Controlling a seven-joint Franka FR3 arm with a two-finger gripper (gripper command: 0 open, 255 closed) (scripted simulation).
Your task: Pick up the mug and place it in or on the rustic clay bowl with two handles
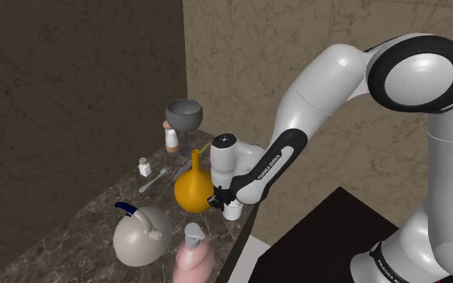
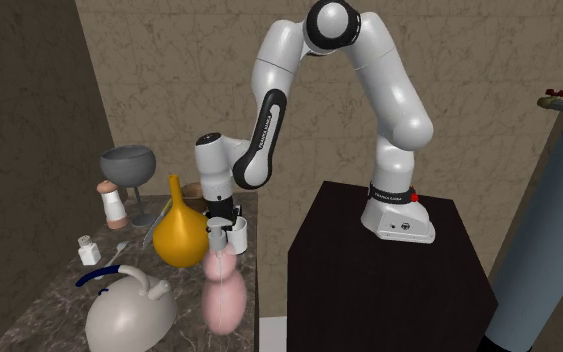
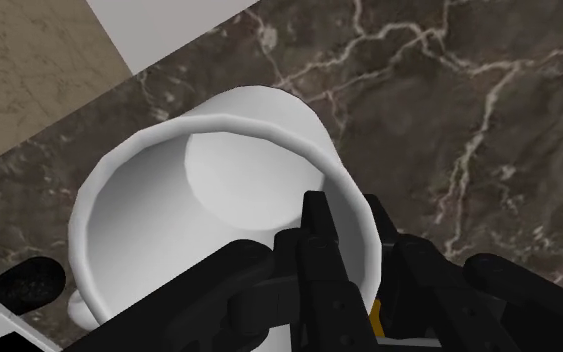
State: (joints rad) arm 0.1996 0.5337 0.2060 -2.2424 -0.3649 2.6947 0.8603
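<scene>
A white mug (image 3: 219, 170) stands on the dark marble counter (image 3: 449, 110), close to its edge. My black gripper (image 3: 349, 215) is shut on the mug's wall, with one finger inside the rim and one outside. In the shoulder view the mug (image 1: 232, 211) shows just under the gripper (image 1: 224, 198), beside an orange vase. In the second exterior view the mug (image 2: 235, 234) sits below the gripper (image 2: 225, 222). A tan bowl rim (image 2: 191, 190) peeks out behind my hand, mostly hidden.
An orange gourd-shaped vase (image 1: 194, 189) stands right next to the mug. A pink soap dispenser (image 1: 194, 257) and a white kettle (image 1: 140, 235) are nearer the camera. A grey goblet (image 1: 185, 116), shakers (image 1: 170, 138) and a spoon (image 1: 154, 180) stand by the wall.
</scene>
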